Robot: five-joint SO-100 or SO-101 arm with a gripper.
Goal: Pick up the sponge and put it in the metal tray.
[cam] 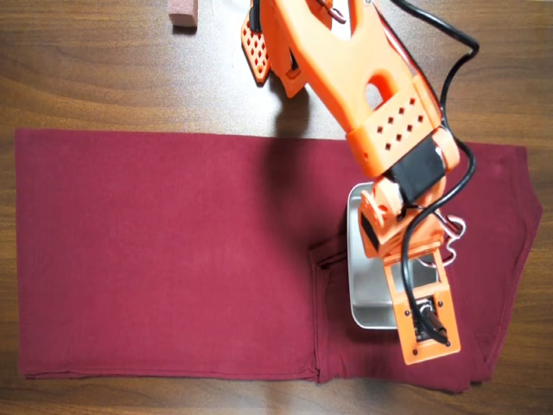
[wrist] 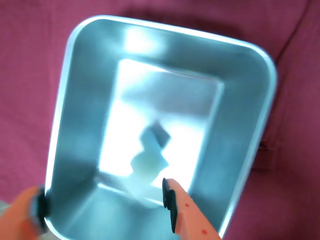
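The metal tray fills the wrist view, shiny, with a raised rim. The small pale sponge is inside it near the middle of the tray floor, blurred, with a darker patch just above it. My gripper hangs above the tray's near end, open and empty. Its orange fingers are spread apart and clear of the sponge. In the overhead view the tray lies on the right side of the cloth, mostly covered by my arm. The sponge is hidden there.
A dark red cloth covers the wooden table, with a raised fold just left of the tray. A pinkish-red block sits at the far top edge, left of the arm's base.
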